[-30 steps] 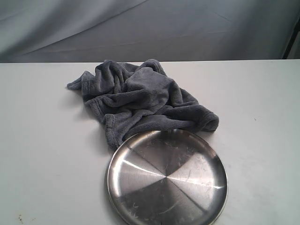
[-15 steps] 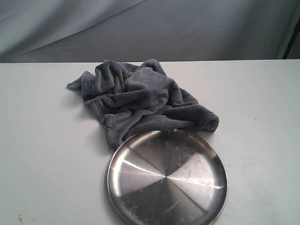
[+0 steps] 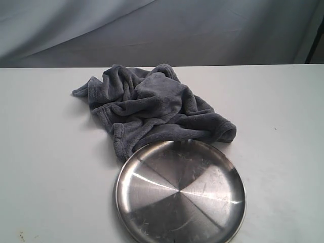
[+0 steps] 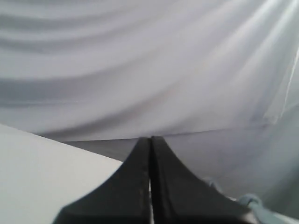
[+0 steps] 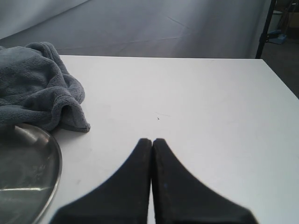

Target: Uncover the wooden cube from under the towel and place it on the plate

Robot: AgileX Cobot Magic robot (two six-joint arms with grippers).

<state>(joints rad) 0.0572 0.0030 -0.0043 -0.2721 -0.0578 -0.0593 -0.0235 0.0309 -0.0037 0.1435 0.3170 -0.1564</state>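
The dark grey towel (image 3: 152,109) lies bunched on the white table, its near hem overlapping the far rim of the steel plate (image 3: 180,192). The wooden cube is hidden; no part of it shows. Neither gripper appears in the exterior view. In the right wrist view the towel (image 5: 39,91) and the plate's rim (image 5: 57,163) sit off to one side, and my right gripper (image 5: 152,140) is shut and empty over bare table. My left gripper (image 4: 150,138) is shut with nothing in it, facing the grey backdrop.
A grey cloth backdrop (image 3: 162,30) hangs behind the table's far edge. A dark metal stand leg (image 5: 265,28) rises past the table's far right corner. Bare white table (image 3: 45,152) lies on both sides of the towel and plate.
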